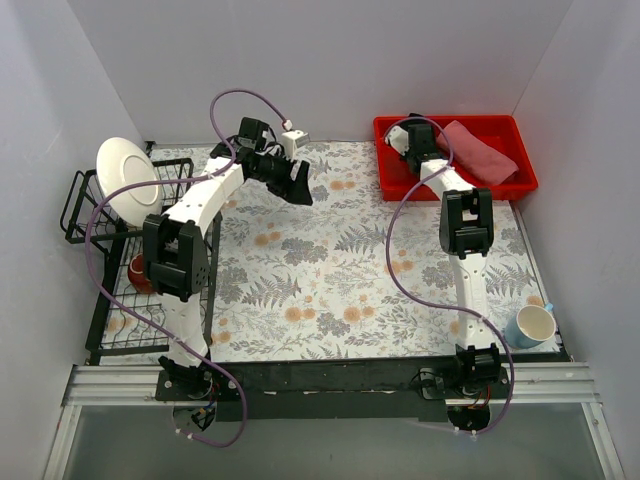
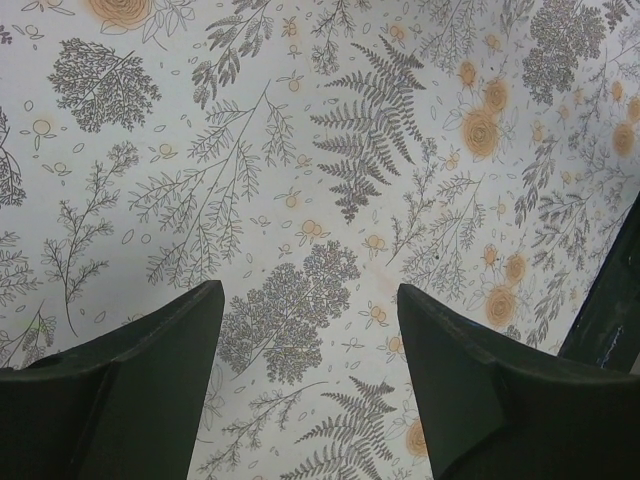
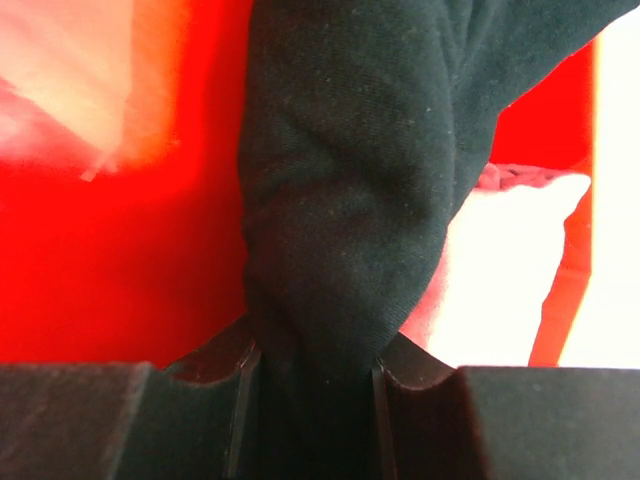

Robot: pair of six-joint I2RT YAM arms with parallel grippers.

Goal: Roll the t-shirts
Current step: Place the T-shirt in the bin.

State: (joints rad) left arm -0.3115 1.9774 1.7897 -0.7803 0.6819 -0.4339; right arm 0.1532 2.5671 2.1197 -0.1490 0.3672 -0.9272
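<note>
The black t-shirt [image 3: 350, 180] lies bunched in the red bin [image 1: 520, 160] at the back right; a thick fold of it fills the right wrist view. My right gripper [image 3: 312, 360] is shut on that fold, inside the bin [image 3: 120, 260]. The salmon-pink t-shirt [image 1: 480, 150] lies in the same bin, right of the gripper [image 1: 408, 140]; it shows washed-out in the right wrist view [image 3: 500, 270]. My left gripper [image 1: 298, 185] hangs open and empty over the back left of the floral tablecloth [image 1: 330, 270]; its wrist view shows only the cloth [image 2: 310, 200] between the fingers [image 2: 312, 300].
A black wire dish rack [image 1: 120, 260] with a white plate [image 1: 128, 180] and a red cup [image 1: 138, 272] stands at the left. A white and blue mug [image 1: 530, 325] stands at the front right. White walls enclose the table.
</note>
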